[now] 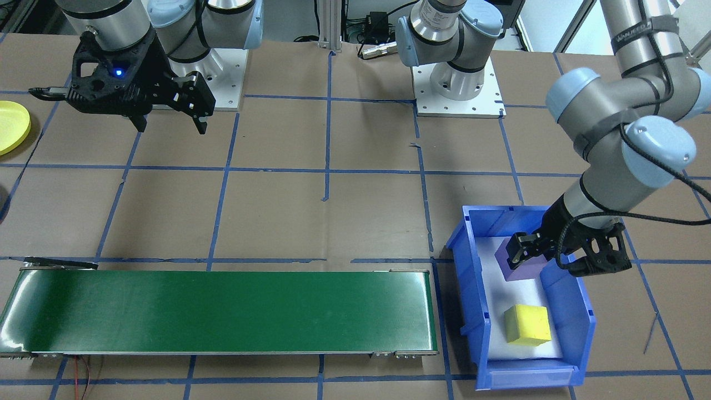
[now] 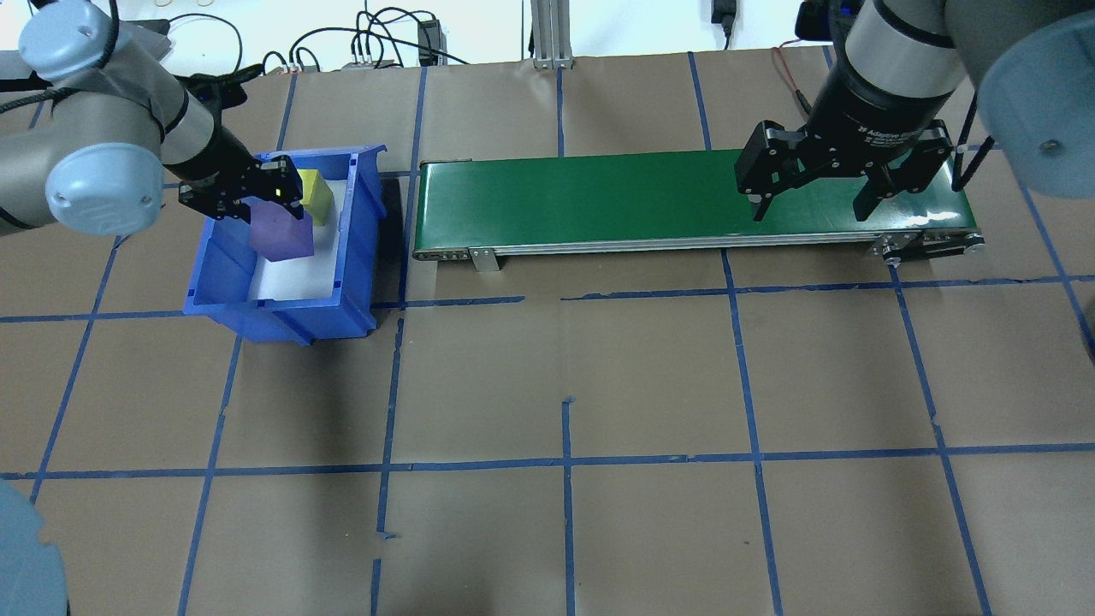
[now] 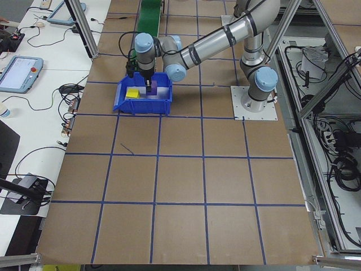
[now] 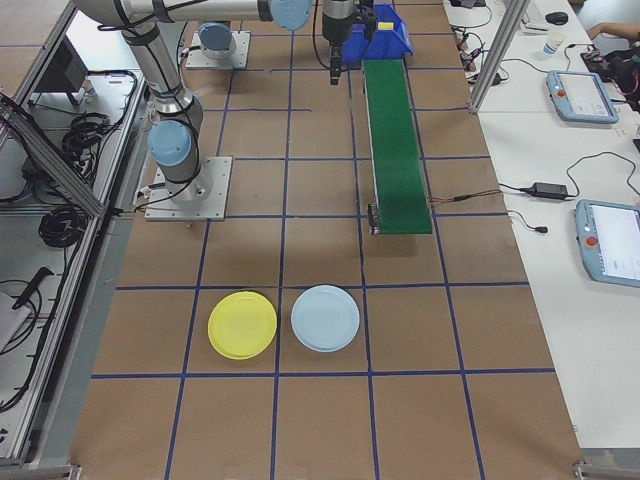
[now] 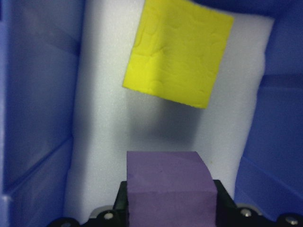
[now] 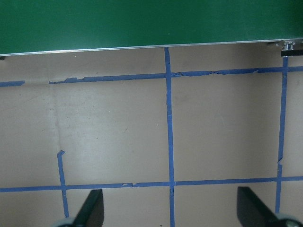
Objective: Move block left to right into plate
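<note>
1. The purple foam cube [image 1: 525, 265] hangs inside the blue rectangular plastic bin [image 1: 577, 311], clamped between the fingers of the left end effector [image 1: 521, 251]; in the left wrist view its top face fills the space between the jaws, above the bin's white liner.
2. The purple cube hangs above the liner, not touching it.
3. A yellow foam cube [image 1: 527, 324] lies on the same liner, near the purple one but apart from it.
4. The long green conveyor belt [image 1: 222, 311] stands just beside the bin on the brown, blue-taped counter [image 1: 333, 222].
5. The right end effector [image 2: 813, 192] hangs over the bare counter beside the belt, its fingers spread wide and grasping nothing.
6. The flat round bright-yellow plastic plate [image 4: 242, 324] rests on the counter well apart from the bin, beyond the belt's end, just beside a pale blue round plate [image 4: 325, 318].
</note>
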